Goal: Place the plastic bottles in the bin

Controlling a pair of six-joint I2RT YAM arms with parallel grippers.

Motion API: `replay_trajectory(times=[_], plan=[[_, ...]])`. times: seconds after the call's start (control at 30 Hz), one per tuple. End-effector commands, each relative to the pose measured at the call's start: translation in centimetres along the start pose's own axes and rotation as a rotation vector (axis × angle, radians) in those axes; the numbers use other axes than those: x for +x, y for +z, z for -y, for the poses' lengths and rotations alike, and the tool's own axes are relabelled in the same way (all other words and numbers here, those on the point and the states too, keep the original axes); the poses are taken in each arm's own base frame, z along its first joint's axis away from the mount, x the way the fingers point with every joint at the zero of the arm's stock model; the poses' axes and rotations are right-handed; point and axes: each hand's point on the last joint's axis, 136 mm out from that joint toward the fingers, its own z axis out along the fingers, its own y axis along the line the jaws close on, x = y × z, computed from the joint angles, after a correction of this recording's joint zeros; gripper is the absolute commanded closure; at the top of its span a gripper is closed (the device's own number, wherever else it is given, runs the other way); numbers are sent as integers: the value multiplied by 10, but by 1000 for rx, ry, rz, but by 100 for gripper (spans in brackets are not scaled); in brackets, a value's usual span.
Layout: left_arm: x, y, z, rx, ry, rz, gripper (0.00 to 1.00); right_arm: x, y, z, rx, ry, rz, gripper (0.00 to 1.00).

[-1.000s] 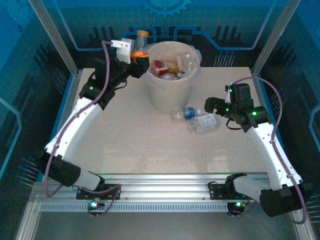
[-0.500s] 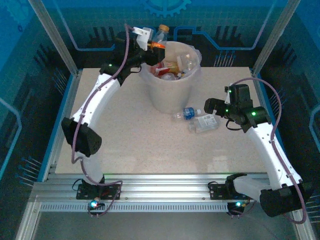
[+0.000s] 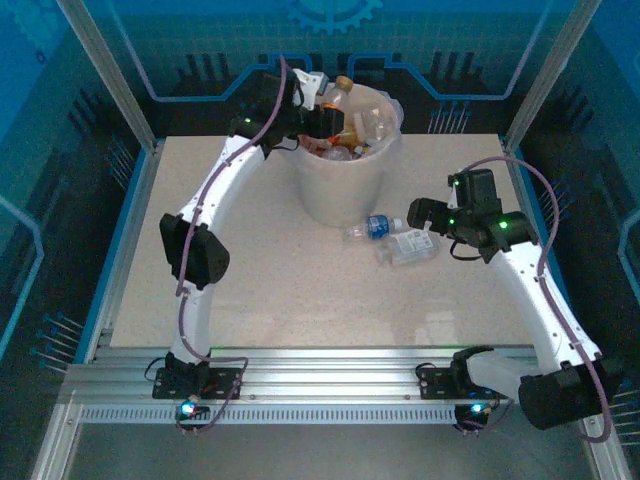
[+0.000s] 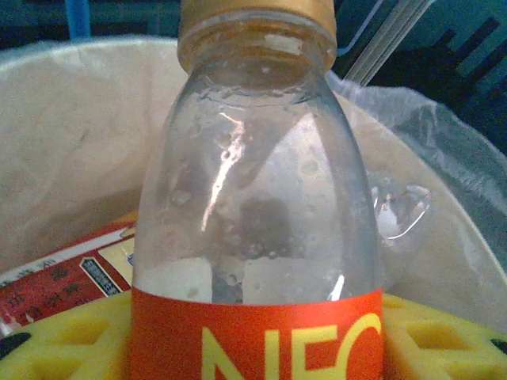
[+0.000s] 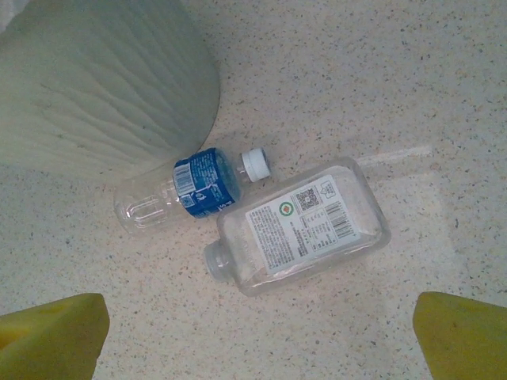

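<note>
1. Two plastic bottles lie on the desk, right of centre in the overhead view. One is a blue-labelled bottle with a white cap, close against the bin's foot. The other is a flat clear bottle with a white printed label, just beside it.
2. One more, an orange-labelled bottle with a gold cap, is at top centre over the bin's mouth. The left claw pinches it, yellow fingers either side of the label.
3. Upper centre stands the bin, lined with a clear bag, with more bottles inside.
4. At middle right the right claw hangs above the two lying bottles. Its fingers are spread wide and it holds nothing.
5. The desk is speckled beige, and blue panelled walls and aluminium posts surround it.
6. The left arm climbs from lower left, elbow bent, to the bin's rim. The right arm arcs up from lower right.
</note>
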Motion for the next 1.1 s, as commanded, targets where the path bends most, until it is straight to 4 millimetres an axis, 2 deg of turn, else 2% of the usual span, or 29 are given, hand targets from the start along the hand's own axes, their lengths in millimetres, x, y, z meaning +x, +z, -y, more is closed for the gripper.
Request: replay_trajectory(times=[0.0, 0.07, 0.2, 0.47, 0.67, 0.87, 1.07], plan=[[-1, 0, 10, 3, 12, -9, 50, 4, 6, 8, 26, 25, -18, 0], [0, 3, 12, 9, 18, -12, 44, 4, 8, 8, 25, 27, -23, 0], [2, 7, 15, 16, 18, -16, 39, 5, 10, 8, 25, 30, -29, 0], [-1, 8, 21, 26, 16, -5, 15, 5, 9, 7, 20, 25, -26, 0], [-12, 1, 30, 34, 23, 25, 13, 6, 7, 7, 19, 23, -23, 0], [-27, -16, 47, 34, 64, 71, 10, 6, 8, 10, 32, 22, -21, 0], [-41, -34, 55, -61, 148, 144, 10, 9, 14, 14, 57, 23, -34, 0]])
